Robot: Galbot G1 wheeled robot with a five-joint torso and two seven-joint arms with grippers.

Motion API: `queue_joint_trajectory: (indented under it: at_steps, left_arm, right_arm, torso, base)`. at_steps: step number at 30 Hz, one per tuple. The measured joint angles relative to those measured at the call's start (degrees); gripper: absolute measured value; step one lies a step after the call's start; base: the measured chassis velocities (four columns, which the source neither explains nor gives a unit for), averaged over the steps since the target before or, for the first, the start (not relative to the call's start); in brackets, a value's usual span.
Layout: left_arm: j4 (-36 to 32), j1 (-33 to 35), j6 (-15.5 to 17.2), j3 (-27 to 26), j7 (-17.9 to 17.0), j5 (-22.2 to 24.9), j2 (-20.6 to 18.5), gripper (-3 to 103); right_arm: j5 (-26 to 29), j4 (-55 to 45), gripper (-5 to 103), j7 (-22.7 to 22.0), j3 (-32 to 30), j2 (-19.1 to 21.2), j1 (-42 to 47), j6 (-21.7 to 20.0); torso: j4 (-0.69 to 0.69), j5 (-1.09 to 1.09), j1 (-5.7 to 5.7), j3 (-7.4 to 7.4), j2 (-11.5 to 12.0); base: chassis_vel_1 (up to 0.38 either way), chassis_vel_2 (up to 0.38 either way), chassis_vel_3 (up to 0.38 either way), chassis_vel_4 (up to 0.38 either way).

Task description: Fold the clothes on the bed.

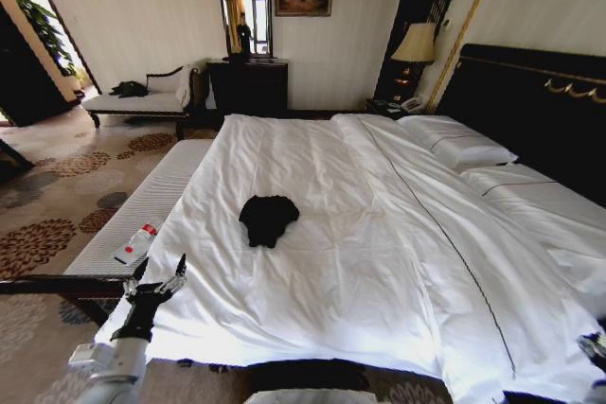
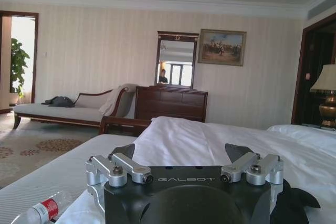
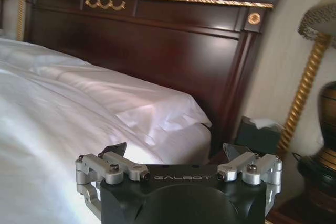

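Observation:
The clothes are one black garment lying crumpled in a small heap on the white duvet of the bed, left of its middle. A dark edge of the clothes also shows past my left gripper. My left gripper hovers at the bed's near left corner, well short of the heap, and stands open with nothing between its fingers. My right gripper is open and empty too, over the bed's right side, facing the pillow and the dark headboard.
A pale striped bench runs along the bed's left side with a plastic bottle on it. Behind stand a chaise, a dark dresser with a mirror, and a bedside lamp. Patterned carpet lies to the left.

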State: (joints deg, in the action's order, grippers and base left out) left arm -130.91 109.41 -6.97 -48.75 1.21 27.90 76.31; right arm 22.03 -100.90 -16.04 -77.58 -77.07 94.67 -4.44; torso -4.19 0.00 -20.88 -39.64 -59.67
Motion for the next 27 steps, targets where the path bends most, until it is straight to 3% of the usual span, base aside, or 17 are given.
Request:
queue_joint_trajectory:
  at_steps: [2, 4, 9, 18, 22, 27]
  left_arm:
    - [-0.3, 0.6, -0.3, -0.1, 0.0, 0.0, 0.0, 98]
    - [-0.5, 0.8, -0.4, -0.1, 0.0, -0.1, -0.1, 98]
    - [-0.4, 0.1, -0.3, -0.1, -0.6, -0.6, -0.1, 98]
    - [0.6, 0.2, -0.1, 1.0, -0.8, -3.3, -0.9, 97]
    - [1.1, -0.2, 0.5, 2.9, -0.7, -5.1, -1.5, 100]
    - [0.7, -0.2, 0.5, 4.3, -0.7, -5.7, -1.5, 100]
  right_arm:
    - [0.2, -1.7, 100, 1.8, 0.6, -0.2, 0.7, 1.5]
    - [0.3, -3.9, 100, 6.8, 1.4, -0.7, 2.3, 4.8]
    - [-1.2, -9.5, 100, 13.2, 4.4, -1.9, 4.5, 7.8]
    - [0.6, -19.1, 100, 16.2, 13.5, -2.2, 4.8, 8.4]
    - [-5.6, -22.7, 100, 18.8, 18.4, -2.2, 5.7, 10.0]
    - [-7.2, -24.9, 100, 21.7, 21.4, -2.1, 7.5, 11.2]
  torso:
    - [0.01, 0.0, 0.0, 0.0, 0.0]
    - [0.01, -0.01, 0.0, 0.0, 0.0]
    - [-0.01, -0.01, 0.0, 0.0, 0.0]
    - [0.01, -0.01, 0.0, -0.01, 0.0]
    - [0.0, -0.01, 0.0, -0.01, 0.0]
    - [0.0, -0.01, 0.0, -0.01, 0.0]
  base:
    - [0.0, 0.0, 0.0, 0.0]
    - [0.0, 0.0, 0.0, 0.0]
    - [0.0, 0.0, 0.0, 0.0]
    - [0.0, 0.0, 0.0, 0.0]
    - [0.0, 0.0, 0.0, 0.0]
    - [0.0, 0.0, 0.0, 0.0]
